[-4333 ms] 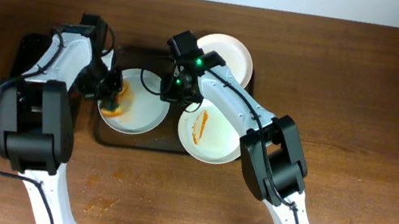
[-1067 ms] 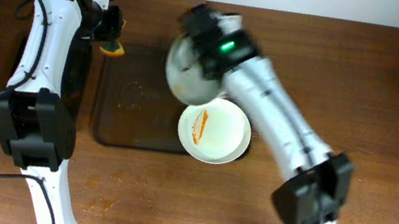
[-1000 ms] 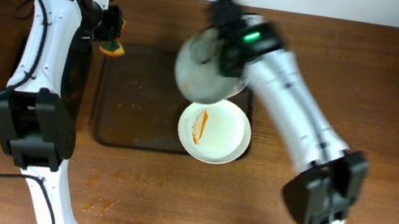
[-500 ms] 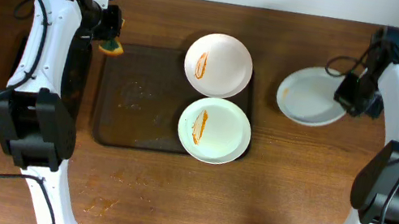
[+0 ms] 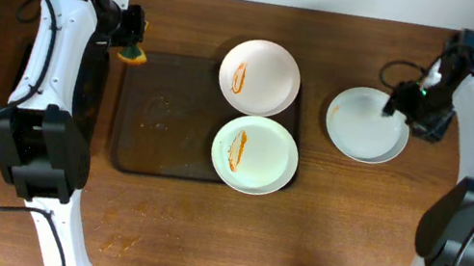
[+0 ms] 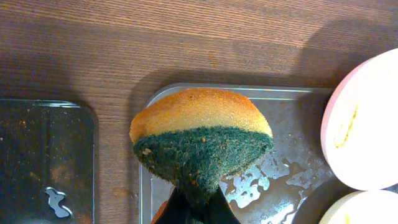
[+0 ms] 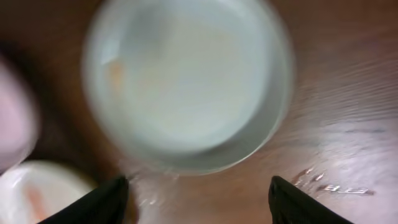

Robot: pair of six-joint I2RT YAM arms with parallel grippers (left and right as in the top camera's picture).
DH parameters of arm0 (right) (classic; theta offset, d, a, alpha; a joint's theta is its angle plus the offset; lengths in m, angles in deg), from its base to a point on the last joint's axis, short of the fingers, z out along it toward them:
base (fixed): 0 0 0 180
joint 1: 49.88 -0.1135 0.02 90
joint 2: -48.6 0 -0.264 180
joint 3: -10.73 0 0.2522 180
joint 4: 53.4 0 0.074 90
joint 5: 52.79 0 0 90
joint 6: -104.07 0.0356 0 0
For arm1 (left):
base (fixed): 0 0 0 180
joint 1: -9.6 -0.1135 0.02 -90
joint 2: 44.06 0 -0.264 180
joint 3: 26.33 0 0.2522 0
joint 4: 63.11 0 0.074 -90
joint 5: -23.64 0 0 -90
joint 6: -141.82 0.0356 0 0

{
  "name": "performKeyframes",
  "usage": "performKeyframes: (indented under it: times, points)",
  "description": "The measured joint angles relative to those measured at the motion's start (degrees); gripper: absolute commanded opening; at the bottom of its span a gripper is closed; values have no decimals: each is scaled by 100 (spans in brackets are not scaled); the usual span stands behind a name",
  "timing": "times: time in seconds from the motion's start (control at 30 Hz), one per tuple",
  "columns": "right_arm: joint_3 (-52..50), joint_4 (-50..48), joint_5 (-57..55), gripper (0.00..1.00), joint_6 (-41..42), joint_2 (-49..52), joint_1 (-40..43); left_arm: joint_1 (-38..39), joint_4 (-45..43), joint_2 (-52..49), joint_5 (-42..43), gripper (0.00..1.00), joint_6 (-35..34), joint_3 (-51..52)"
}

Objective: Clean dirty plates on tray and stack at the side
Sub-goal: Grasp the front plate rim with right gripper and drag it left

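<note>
Left gripper (image 5: 130,32) is clamped on the orange-and-green sponge (image 6: 200,134), hanging over the far-left corner of the tray (image 5: 160,124) near the bench's far edge. Right gripper (image 7: 196,202) has its fingers spread wide with nothing in them, just over the clean plate (image 5: 369,127) lying on bare wood toward the right edge. Both orange-streaked ones, far plate (image 5: 260,76) and near plate (image 5: 256,154), sit along the tray's right side, rims meeting.
</note>
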Motion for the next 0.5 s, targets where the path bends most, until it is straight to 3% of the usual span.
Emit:
performKeyframes:
  times: [0.17,0.5]
  points:
    - [-11,173,238,56,299,-321,-1113,0,20,0,0,1,0,0]
    - [-1298,-369,223,50,597,-313,-2277,76,39,0,-9,1,0,0]
